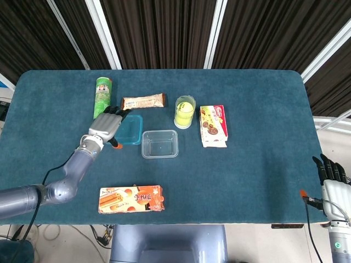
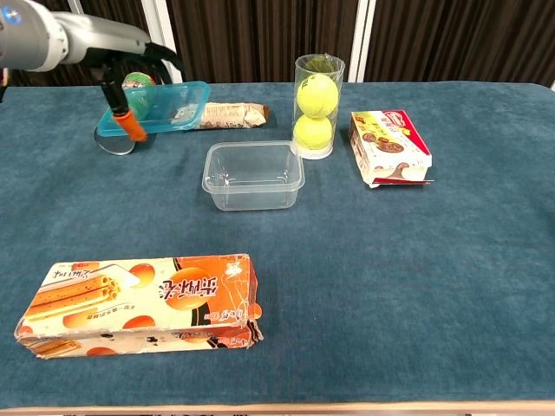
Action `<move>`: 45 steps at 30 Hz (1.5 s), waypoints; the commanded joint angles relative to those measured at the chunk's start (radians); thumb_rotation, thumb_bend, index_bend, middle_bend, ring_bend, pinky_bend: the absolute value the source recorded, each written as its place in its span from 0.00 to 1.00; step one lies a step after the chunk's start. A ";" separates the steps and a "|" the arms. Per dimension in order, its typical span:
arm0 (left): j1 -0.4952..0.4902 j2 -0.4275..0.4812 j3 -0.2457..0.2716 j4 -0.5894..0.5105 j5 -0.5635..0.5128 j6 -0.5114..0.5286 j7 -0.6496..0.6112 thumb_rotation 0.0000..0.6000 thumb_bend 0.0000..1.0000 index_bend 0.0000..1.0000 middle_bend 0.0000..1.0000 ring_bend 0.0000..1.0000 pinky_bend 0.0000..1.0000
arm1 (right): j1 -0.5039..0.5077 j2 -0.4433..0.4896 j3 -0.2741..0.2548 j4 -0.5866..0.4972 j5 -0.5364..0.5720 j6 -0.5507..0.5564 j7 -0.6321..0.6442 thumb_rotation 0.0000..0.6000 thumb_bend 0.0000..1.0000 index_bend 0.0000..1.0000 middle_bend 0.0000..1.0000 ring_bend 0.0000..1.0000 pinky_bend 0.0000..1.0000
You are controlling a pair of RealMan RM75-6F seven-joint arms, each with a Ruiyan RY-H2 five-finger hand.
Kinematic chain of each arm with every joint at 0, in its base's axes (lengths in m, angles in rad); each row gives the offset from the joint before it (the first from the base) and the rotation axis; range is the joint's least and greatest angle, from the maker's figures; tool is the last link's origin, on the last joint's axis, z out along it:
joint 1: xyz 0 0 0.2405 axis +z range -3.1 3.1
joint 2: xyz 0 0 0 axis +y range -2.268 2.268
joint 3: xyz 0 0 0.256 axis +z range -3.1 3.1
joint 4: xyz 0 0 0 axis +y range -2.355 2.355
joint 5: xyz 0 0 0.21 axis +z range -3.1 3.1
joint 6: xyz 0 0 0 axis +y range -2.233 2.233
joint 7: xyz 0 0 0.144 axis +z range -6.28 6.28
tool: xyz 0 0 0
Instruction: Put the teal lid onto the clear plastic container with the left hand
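My left hand [image 1: 105, 128] [image 2: 130, 68] holds the teal lid [image 1: 129, 130] [image 2: 169, 106] by its left end, raised above the table. The lid hangs level, just left of the clear plastic container [image 1: 159, 143] [image 2: 252, 175], which stands open and empty on the table's middle. In the chest view the lid covers part of the green can and the snack bar behind it. My right hand [image 1: 330, 171] rests off the table's right front corner, fingers straight and apart, holding nothing.
A green can [image 1: 102, 97] lies at the back left, a wrapped snack bar [image 1: 142, 101] beside it. A tube of tennis balls [image 1: 185, 111] and a biscuit box [image 1: 213, 125] stand right of the container. An orange wafer box [image 1: 130, 198] lies at the front.
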 commanded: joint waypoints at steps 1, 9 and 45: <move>-0.087 -0.024 -0.007 -0.040 -0.110 0.041 0.061 1.00 0.34 0.07 0.35 0.00 0.01 | 0.000 0.001 0.001 -0.002 0.002 -0.002 0.005 1.00 0.29 0.10 0.00 0.00 0.00; -0.196 -0.127 -0.014 -0.050 -0.310 0.215 0.149 1.00 0.34 0.09 0.35 0.00 0.01 | 0.000 0.002 0.001 -0.006 0.005 -0.005 0.011 1.00 0.29 0.10 0.00 0.00 0.00; -0.212 -0.347 -0.051 0.099 -0.316 0.204 0.184 1.00 0.33 0.10 0.33 0.00 0.00 | 0.002 0.006 0.005 -0.006 0.021 -0.015 0.017 1.00 0.29 0.10 0.00 0.00 0.00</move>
